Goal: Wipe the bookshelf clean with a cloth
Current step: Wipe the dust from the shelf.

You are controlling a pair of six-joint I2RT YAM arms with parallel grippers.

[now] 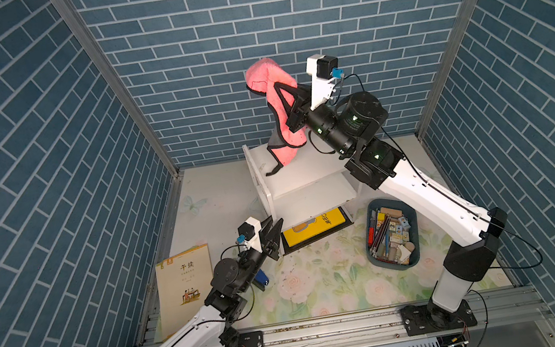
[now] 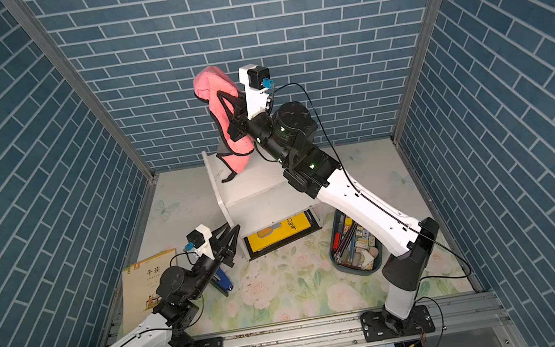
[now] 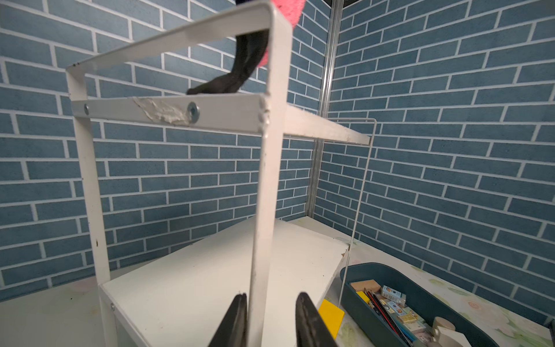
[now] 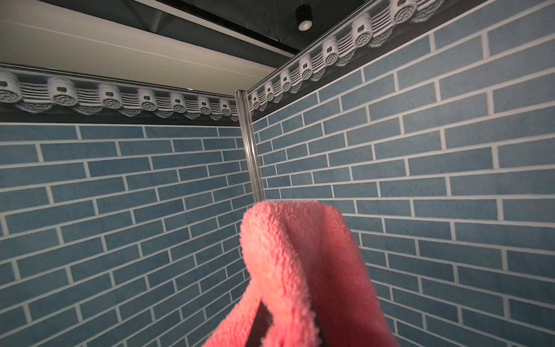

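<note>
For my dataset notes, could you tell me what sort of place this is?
Probably a staged robot booth: printed brick panels in aluminium framing, the left arm and right arm bolted to a rail, a bookshelf on a floral mat.

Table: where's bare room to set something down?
Biggest free patch: the floral cover between the stapler and the bin, in front of the bookshelf. Also the back-left strip between bookshelf and wall. Crowded: front left with the book, stapler and left arm; the bin is full.
</note>
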